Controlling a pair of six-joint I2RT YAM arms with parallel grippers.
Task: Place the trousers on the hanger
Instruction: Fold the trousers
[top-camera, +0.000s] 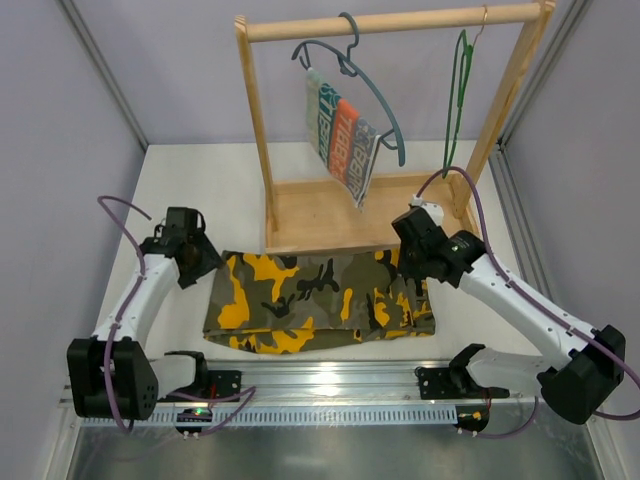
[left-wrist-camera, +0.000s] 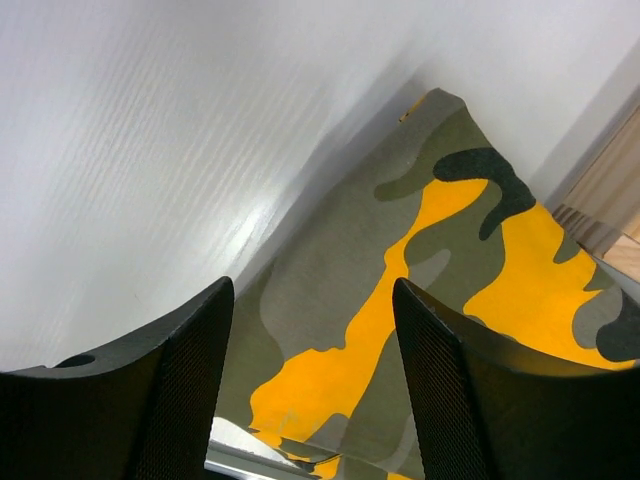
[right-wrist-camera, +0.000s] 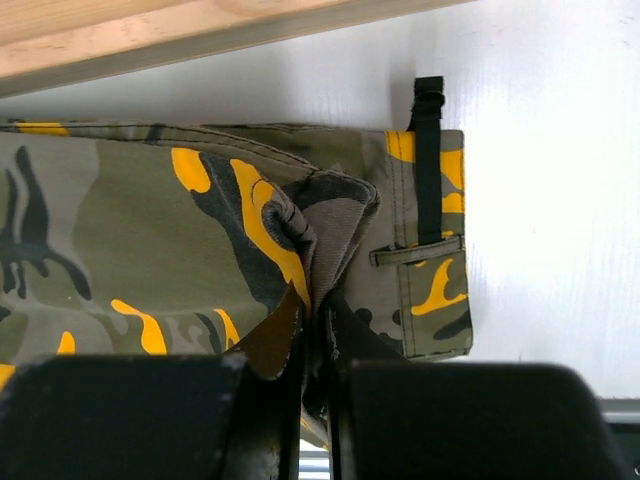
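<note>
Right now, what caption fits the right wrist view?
Right gripper pinching a fold of the camouflage trousers on the white table.

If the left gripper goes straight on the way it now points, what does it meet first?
Most likely the trousers: the left gripper has its jaws open over their left end, close to the cloth edge. Depth is unclear.

1. Left arm: white link shells between black joint housings, on a boxy black base at 8 o'clock in the top view.
2. Right arm: the same white-and-black build, with its black base at 4 o'clock.
3. Purple cables loop off each arm.
4. Left gripper: two matte black fingers with finely textured inner faces and a round hole at 8 o'clock.
5. Right gripper: blocky, plain black fingers.
</note>
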